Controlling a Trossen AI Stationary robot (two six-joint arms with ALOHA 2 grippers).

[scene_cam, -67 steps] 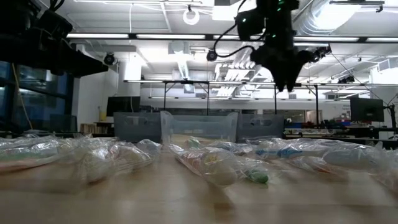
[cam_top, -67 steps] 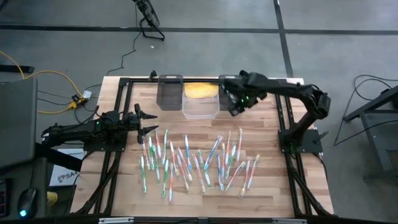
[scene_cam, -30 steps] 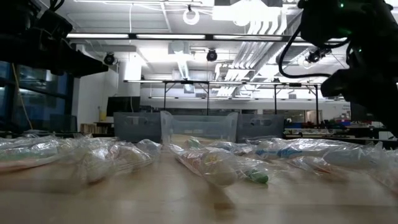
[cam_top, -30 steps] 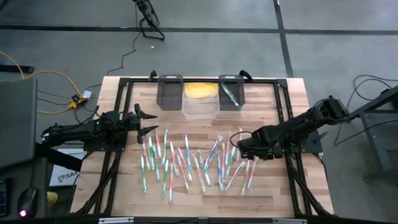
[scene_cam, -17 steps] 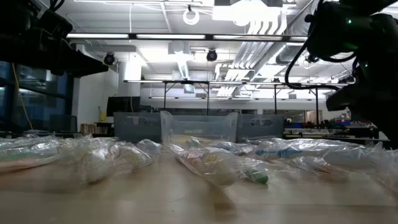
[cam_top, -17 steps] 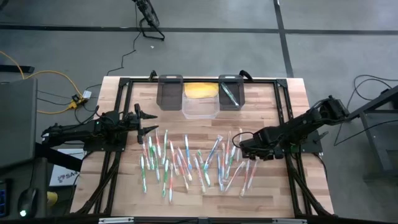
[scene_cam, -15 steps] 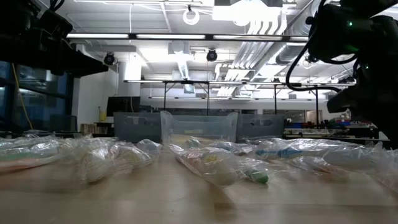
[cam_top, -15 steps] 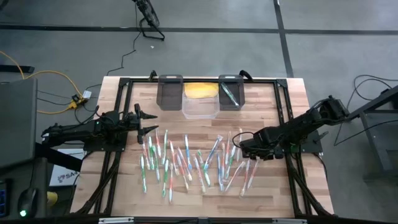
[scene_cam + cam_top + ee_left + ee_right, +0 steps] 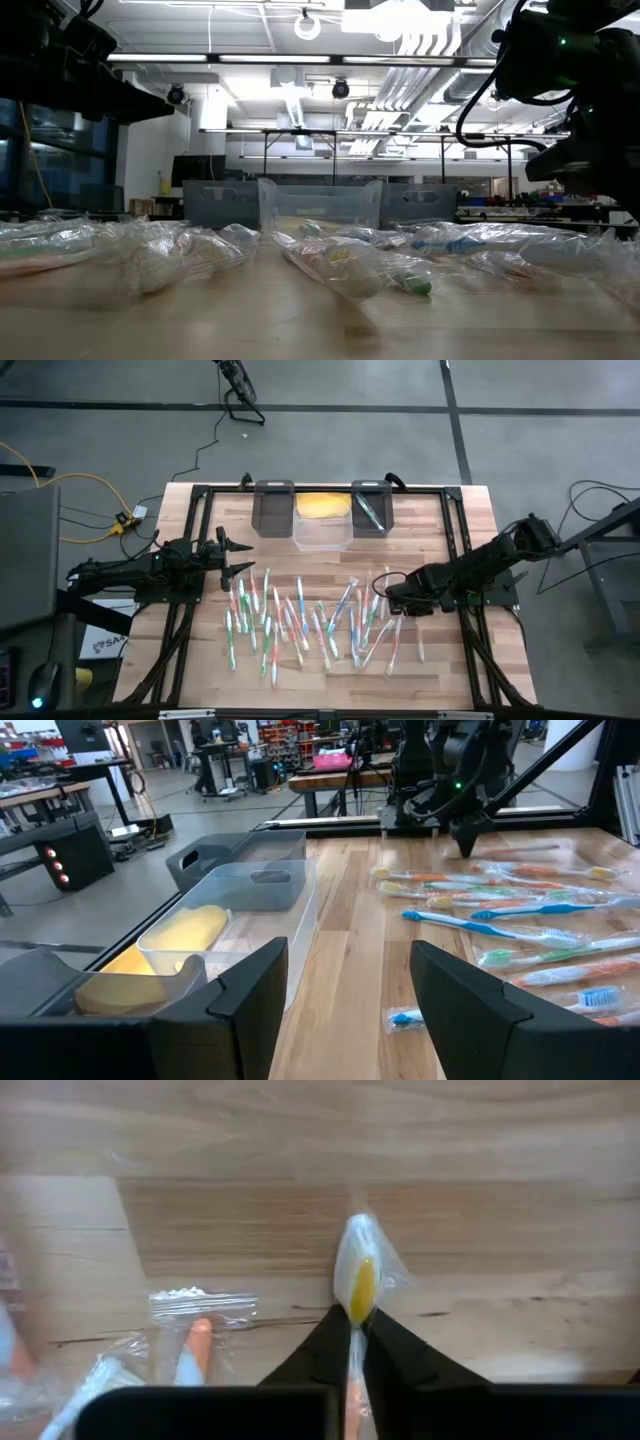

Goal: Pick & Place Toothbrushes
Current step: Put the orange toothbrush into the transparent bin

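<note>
Wrapped orange toothbrush (image 9: 358,1295) now pinched between right gripper (image 9: 352,1348) fingers, low at right edge of toothbrushes (image 9: 310,618) scattered mid-table. Arrived from dark bin (image 9: 370,512), one green brush dropped there. Grasp looks made; lift next, probably. Left gripper (image 9: 236,556) idle, half open, at pile's left.
</note>
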